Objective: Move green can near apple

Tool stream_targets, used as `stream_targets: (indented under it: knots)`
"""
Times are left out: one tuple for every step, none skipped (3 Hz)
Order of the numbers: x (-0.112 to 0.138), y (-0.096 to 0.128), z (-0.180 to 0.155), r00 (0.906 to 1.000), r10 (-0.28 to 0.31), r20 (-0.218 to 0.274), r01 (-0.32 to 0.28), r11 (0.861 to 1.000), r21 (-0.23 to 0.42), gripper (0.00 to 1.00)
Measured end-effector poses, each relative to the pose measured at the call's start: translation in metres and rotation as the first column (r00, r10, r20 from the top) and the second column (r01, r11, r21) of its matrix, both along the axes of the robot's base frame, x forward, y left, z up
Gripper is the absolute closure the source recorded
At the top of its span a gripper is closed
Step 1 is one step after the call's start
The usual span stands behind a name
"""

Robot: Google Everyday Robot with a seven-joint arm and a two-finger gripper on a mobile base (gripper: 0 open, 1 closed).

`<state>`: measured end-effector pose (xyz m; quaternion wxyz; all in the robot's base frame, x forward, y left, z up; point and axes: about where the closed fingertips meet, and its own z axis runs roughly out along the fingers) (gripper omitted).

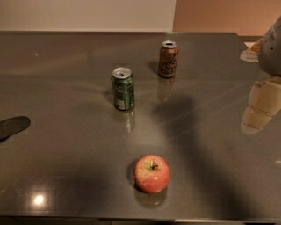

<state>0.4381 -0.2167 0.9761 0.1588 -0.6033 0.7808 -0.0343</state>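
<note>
While green can (pixel 123 88) stands upright well behind apple (pixel 152 173), open counter (pixel 66 167) btwn them, end effector (pixel 259 107) hangs back-right of apple at counter's edge; it's fully open.

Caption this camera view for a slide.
Dark table with green can, brown can and apple; gripper at right edge.

table (pixel 61 167): dark grey, glossy, filling most of view | back wall (pixel 88 13): pale cream at left, tan panel (pixel 219 15) at right | light: small bright glare (pixel 38 200) near front-left corner, broad soft shadow right of centre | gripper (pixel 259 114): right edge, above table
</note>
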Motion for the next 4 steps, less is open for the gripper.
stream_targets:
  knots:
    - [0.0000, 0.0000, 0.0000, 1.0000, 0.000, 0.000, 0.000, 1.000, 0.000, 0.00]
    - [0.0000, 0.0000, 0.0000, 1.0000, 0.000, 0.000, 0.000, 1.000, 0.000, 0.00]
    - [0.0000, 0.0000, 0.0000, 1.0000, 0.000, 0.000, 0.000, 1.000, 0.000, 0.00]
    - [0.0000, 0.0000, 0.0000, 1.0000, 0.000, 0.000, 0.000, 1.000, 0.000, 0.00]
